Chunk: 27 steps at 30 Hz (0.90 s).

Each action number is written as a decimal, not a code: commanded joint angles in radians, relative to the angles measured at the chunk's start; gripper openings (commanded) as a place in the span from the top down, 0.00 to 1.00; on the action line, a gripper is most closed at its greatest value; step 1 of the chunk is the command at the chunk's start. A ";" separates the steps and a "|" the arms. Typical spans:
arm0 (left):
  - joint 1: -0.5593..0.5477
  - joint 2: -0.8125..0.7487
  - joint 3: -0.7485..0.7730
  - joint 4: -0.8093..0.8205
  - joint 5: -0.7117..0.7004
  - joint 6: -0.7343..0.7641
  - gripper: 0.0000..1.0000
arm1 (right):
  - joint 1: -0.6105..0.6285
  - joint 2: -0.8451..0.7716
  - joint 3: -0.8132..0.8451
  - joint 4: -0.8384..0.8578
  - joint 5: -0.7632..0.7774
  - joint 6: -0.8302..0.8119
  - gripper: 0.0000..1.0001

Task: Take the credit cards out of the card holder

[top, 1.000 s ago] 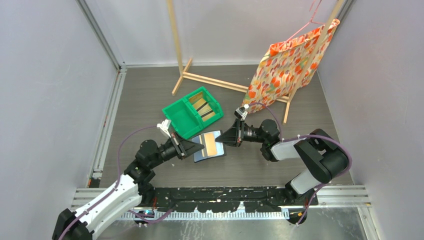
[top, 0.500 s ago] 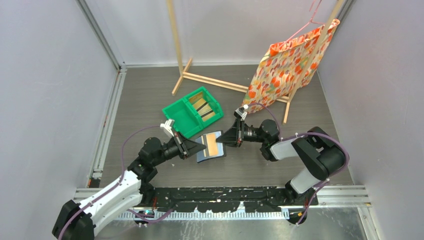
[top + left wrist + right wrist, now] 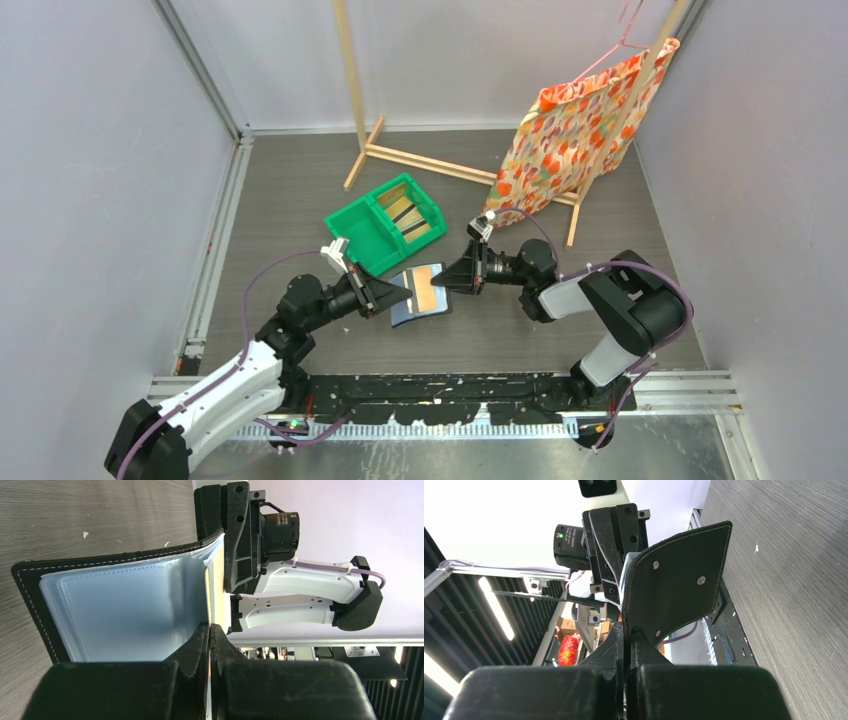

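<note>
I count cards (image 3: 412, 226) already in green bin (image 3: 356, 236). One card (image 3: 216, 587) not yet out of wallet (image 3: 125, 605). Left claw (image 3: 209, 632) clenched on its edge, right claw (image 3: 628, 630) clamped on wallet flap.

Card holder (image 3: 401, 306): black bi-fold, white stitching, pale blue clear inner pockets; open, one flap curled upward. Credit card (image 3: 426, 290): orange-tan, partly out of an inner pocket near the fold. Further credit cards (image 3: 405, 213): tan, dark-striped, lying in the green bin (image 3: 358, 240).

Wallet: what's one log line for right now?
left gripper: shut on card | right gripper: shut on wallet | card: not out yet
</note>
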 commanded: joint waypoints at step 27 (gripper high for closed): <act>0.045 -0.237 0.012 -0.253 0.015 0.047 1.00 | -0.018 -0.056 -0.035 0.079 0.051 -0.005 0.99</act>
